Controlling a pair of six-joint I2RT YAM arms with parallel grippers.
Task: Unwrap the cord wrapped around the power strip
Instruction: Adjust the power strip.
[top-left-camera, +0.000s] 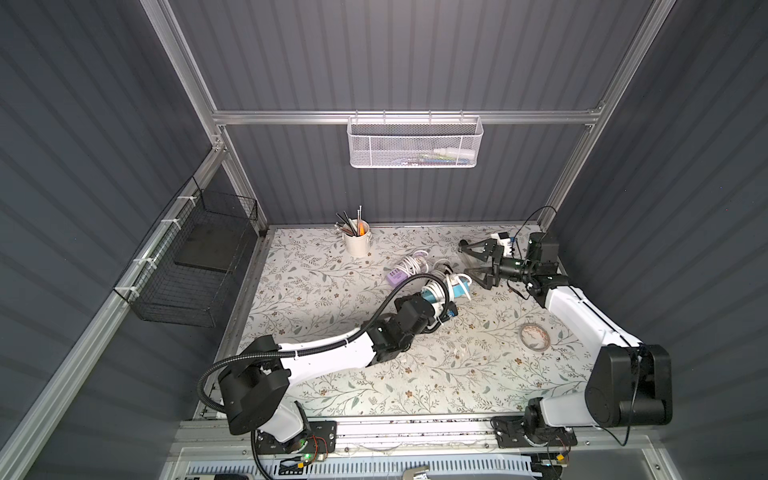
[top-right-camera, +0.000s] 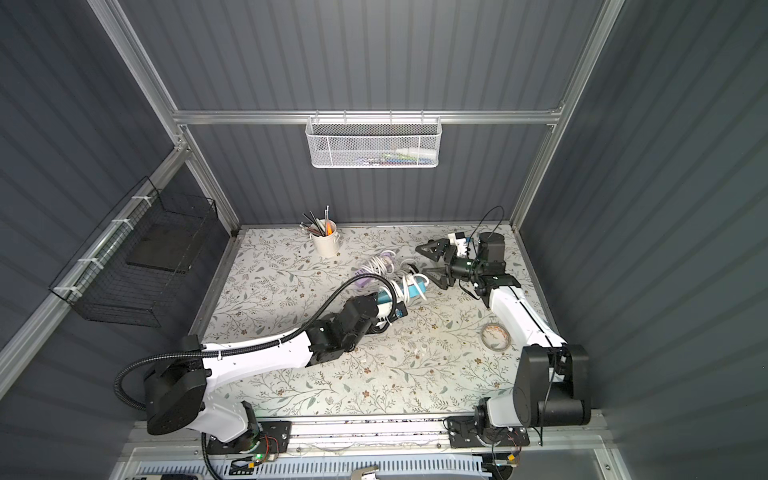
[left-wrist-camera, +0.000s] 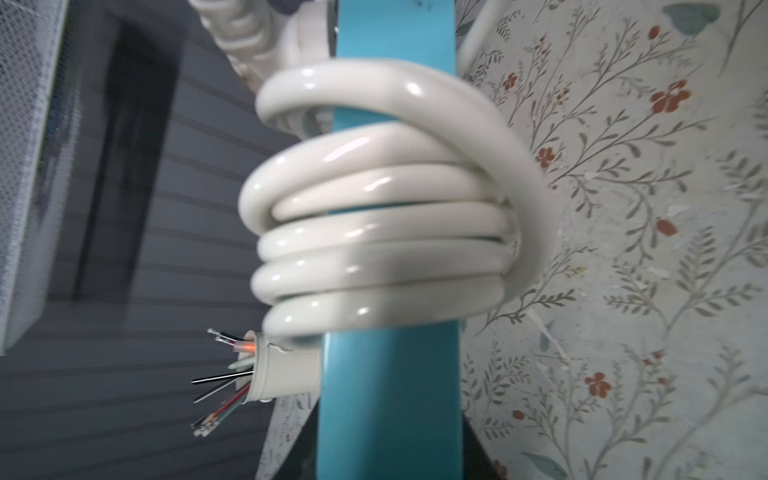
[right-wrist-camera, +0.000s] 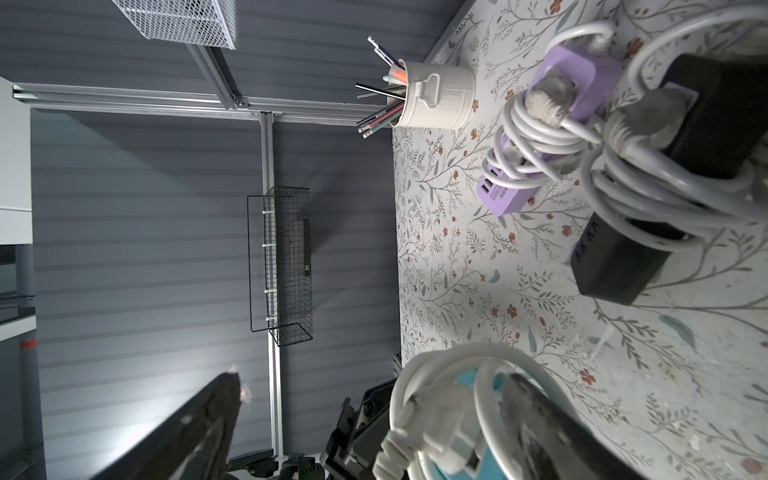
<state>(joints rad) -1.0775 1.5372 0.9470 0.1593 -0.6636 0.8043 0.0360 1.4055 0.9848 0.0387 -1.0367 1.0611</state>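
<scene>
On the floral bench's (top-left-camera: 332, 374) far half, in both top views, the teal power strip (top-left-camera: 460, 287) sits in the left arm's hold, with the right fingers (top-left-camera: 480, 277) spread wide beside its far end. Left wrist: left fingers (left-wrist-camera: 291, 465) clenched on the rigid, probably light body; glossy white cord (left-wrist-camera: 382, 232) in 5 snug, springy-looking coils. Right wrist shows the plug (right-wrist-camera: 440, 432), likely the best hold, plus a purple strip (right-wrist-camera: 503, 195) and a black strip (right-wrist-camera: 615, 266), also wrapped.

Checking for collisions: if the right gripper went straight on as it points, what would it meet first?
Most likely the white cord wound on the teal power strip, which lies just ahead of the open right gripper; exact depth is hard to judge.
</scene>
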